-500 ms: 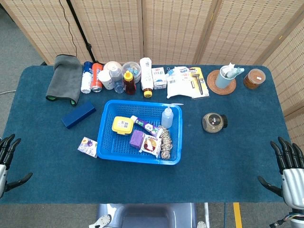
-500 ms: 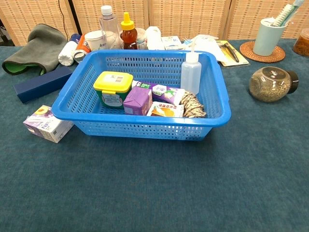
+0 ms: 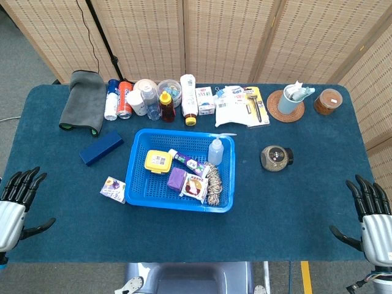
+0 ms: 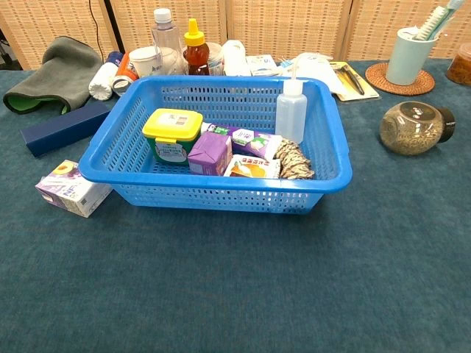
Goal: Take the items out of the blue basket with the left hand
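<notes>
Basket: we see the blue basket (image 3: 136, 184) sitting near the middle of the dark blue table (image 3: 275, 208), with its load inside.
Left hand: our left hand (image 3: 15, 205) hovers at the near left edge of the table, fingers spread apart and holding nothing, well apart from the basket; only the head view shows it.
Right hand: our right hand (image 3: 370, 214) sits at the near right corner, fingers also spread and empty.
Outside the basket: a small purple-and-white carton (image 4: 72, 188) lies on the table just beside the basket's near left corner.
Inside, near side: we see a purple box (image 4: 210, 153), a flat snack packet (image 4: 249, 168) and a bundle of braided rope (image 4: 294, 159).
Inside, far side: a yellow-lidded tub (image 4: 172, 134) stands at the left, a tube (image 4: 246, 138) lies in the middle, and a clear squeeze bottle (image 4: 291, 110) stands upright in the far right corner.
Beyond the basket: a dark blue box (image 3: 101, 148) lies to the left and a round jar (image 3: 275, 157) on its side to the right.
Far edge: we see a grey towel (image 3: 82, 101), a row of bottles and cans (image 3: 150, 101), a cup on a coaster (image 3: 288, 101).
</notes>
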Robot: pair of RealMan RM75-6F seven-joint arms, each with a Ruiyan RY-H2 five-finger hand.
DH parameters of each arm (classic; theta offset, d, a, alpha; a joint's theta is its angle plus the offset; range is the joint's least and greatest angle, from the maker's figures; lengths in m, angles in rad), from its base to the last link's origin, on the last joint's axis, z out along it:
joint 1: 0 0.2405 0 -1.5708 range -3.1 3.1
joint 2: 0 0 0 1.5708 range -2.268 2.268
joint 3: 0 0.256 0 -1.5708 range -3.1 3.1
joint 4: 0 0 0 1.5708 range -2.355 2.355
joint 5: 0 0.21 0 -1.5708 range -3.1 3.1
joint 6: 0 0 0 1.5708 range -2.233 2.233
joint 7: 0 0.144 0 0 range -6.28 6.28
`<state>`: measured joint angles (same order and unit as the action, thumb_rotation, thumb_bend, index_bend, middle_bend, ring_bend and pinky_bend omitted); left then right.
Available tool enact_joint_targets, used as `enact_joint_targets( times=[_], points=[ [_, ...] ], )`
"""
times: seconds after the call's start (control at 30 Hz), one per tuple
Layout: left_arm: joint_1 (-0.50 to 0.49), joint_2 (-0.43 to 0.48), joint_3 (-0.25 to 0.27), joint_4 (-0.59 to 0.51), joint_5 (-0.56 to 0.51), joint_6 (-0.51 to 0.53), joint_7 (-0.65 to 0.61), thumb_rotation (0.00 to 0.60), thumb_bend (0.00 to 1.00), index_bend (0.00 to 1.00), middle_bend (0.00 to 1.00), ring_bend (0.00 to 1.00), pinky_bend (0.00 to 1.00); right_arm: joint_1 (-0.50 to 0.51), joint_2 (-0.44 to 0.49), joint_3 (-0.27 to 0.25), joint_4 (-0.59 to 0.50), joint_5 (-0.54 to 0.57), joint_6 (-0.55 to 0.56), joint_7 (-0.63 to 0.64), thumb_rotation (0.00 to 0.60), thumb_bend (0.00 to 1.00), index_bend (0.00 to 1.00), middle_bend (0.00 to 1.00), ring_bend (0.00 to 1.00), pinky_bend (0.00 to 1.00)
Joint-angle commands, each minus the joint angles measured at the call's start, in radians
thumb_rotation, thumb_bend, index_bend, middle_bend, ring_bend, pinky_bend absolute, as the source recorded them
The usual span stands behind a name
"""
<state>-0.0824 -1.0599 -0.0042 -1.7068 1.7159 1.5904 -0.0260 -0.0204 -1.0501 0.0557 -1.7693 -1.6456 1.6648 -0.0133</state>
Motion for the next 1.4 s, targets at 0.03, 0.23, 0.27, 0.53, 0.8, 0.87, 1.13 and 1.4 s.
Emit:
enact_joint_targets(
  times=[0.03, 0.23, 0.27, 0.53, 0.8, 0.87, 1.13, 1.4],
  points=[
    [-0.044, 0.033, -0.027, -0.057, -0.001, -0.045, 0.019, 0.600, 0.07, 0.00, 0.00, 0.00, 0.00, 0.003, 0.000, 0.003, 0.000, 0.009, -0.008, 0.002, 0.600, 0.00, 0.00, 0.00, 0.00, 0.00],
    [-0.167, 0.030, -0.102, -0.126, -0.021, -0.167, 0.061, 0.600, 0.07, 0.00, 0.00, 0.00, 0.00, 0.013, 0.003, 0.009, -0.001, 0.032, -0.031, 0.014, 0.600, 0.00, 0.00, 0.00, 0.00, 0.00],
    [-0.187, 0.022, -0.111, -0.126, -0.022, -0.188, 0.060, 0.600, 0.07, 0.00, 0.00, 0.00, 0.00, 0.014, 0.004, 0.009, 0.000, 0.034, -0.034, 0.016, 0.600, 0.00, 0.00, 0.00, 0.00, 0.00],
    [-0.371, -0.009, -0.199, -0.217, -0.206, -0.462, 0.203, 0.600, 0.07, 0.00, 0.00, 0.00, 0.00, 0.028, 0.014, 0.025, 0.002, 0.085, -0.071, 0.050, 0.600, 0.00, 0.00, 0.00, 0.00, 0.00],
    [-0.526, -0.085, -0.262, -0.269, -0.461, -0.625, 0.426, 0.600, 0.07, 0.00, 0.00, 0.00, 0.00, 0.043, 0.033, 0.038, -0.008, 0.159, -0.130, 0.083, 0.600, 0.00, 0.00, 0.00, 0.00, 0.00],
    [-0.569, -0.111, -0.275, -0.270, -0.527, -0.649, 0.489, 0.600, 0.07, 0.00, 0.00, 0.00, 0.00, 0.048, 0.037, 0.041, -0.008, 0.174, -0.144, 0.095, 0.600, 0.00, 0.00, 0.00, 0.00, 0.00],
    [-0.777, -0.289, -0.284, -0.206, -0.865, -0.686, 0.726, 0.600, 0.07, 0.00, 0.00, 0.00, 0.00, 0.063, 0.054, 0.058, -0.001, 0.234, -0.191, 0.129, 0.600, 0.00, 0.00, 0.00, 0.00, 0.00],
    [-0.891, -0.402, -0.261, -0.140, -1.028, -0.633, 0.816, 0.600, 0.07, 0.00, 0.00, 0.00, 0.00, 0.065, 0.057, 0.059, -0.003, 0.243, -0.199, 0.132, 0.600, 0.00, 0.00, 0.00, 0.00, 0.00]
  ],
)
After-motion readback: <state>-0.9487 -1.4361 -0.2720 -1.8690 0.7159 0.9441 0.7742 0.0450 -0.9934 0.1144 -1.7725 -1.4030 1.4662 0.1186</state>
